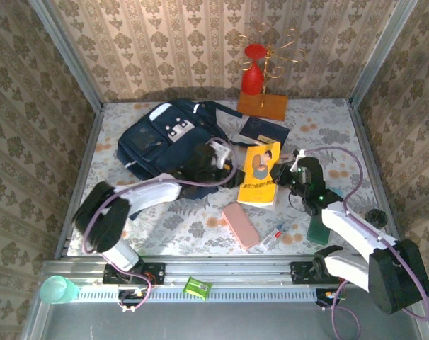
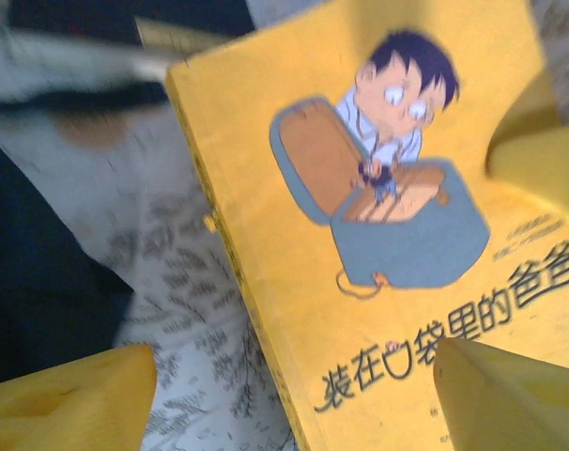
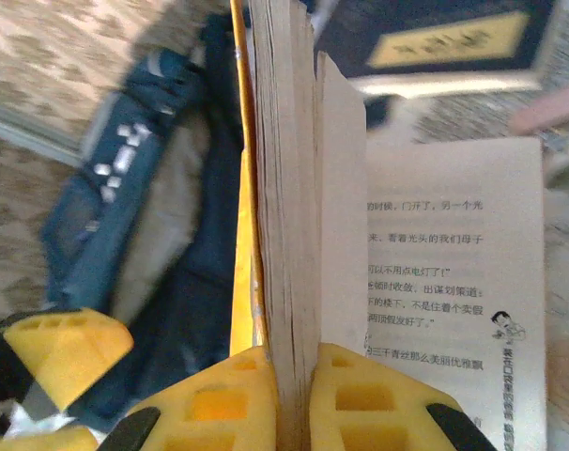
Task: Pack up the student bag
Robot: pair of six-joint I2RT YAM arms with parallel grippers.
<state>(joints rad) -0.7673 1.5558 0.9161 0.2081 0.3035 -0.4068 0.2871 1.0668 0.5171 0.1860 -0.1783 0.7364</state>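
Top view: the student bag point(image 1: 165, 138), navy with a grey-white front patch, lies on the far left part of the floral-covered table point(image 1: 328, 134), its straps trailing toward the centre. Just right of it lies a yellow book point(image 1: 260, 173), flanked by both arms. The left gripper point(image 1: 227, 168) sits between the bag and the book's left edge. The right gripper point(image 1: 284, 173) meets the book's right edge. A dark blue book point(image 1: 264, 129) lies just beyond the yellow one, a pink case point(image 1: 241, 225) lies nearer the arm bases, and a red vase point(image 1: 253, 71) stands at the back wall.

Left wrist view: the yellow book point(image 2: 360, 263) shows its cover, a cartoon boy behind an open blue bag above black Chinese characters. The left gripper point(image 2: 294, 404) hangs over the cover's left edge, its yellow fingers point(image 2: 69, 395) spread wide and clasping nothing. The picture is blurred.

Right wrist view: the right gripper point(image 3: 294, 404) has its yellow fingers point(image 3: 360, 399) pinched onto the yellow book point(image 3: 284, 207), seen edge-on, with the block of pages clamped between them. One loose page of printed text falls open to the right. The student bag point(image 3: 144, 216) lies beyond the book at left, and the dark blue book point(image 3: 444, 38) lies at upper right.
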